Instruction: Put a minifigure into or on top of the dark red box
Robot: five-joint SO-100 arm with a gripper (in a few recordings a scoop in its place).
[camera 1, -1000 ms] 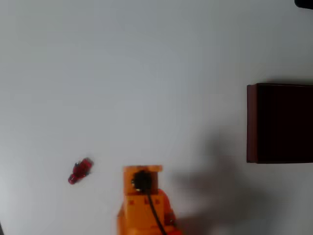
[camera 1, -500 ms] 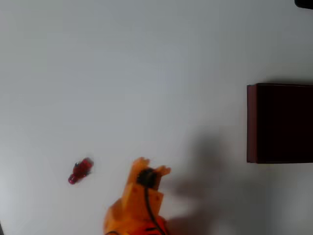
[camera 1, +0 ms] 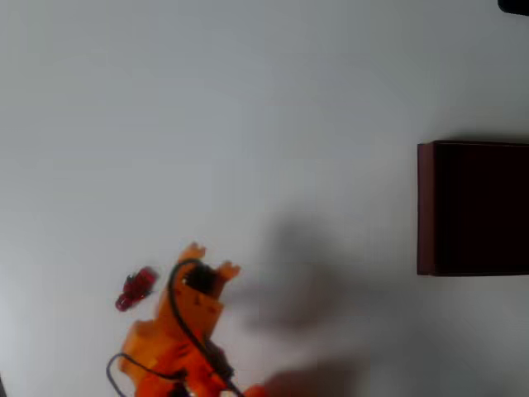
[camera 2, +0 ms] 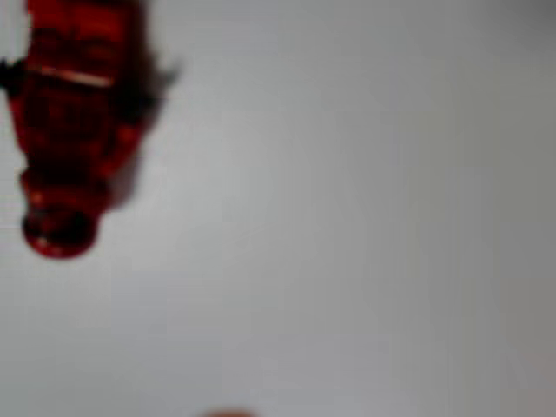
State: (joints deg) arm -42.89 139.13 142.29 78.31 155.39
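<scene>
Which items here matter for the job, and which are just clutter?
Job:
- minifigure, lying on the table left of the gripper in the overhead view
- dark red box, at the right edge
- gripper

Clutter:
- dark object at the top right corner, too cropped to identify
- white table, otherwise bare

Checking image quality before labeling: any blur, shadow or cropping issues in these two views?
Overhead view: soft focus; the orange pincer casts a broad diffuse shadow to its right across the white table; the dark red box is cut by the right edge, its interior near black. Wrist view: heavily blurred, the minifigure cropped at the top-left corner.
</scene>
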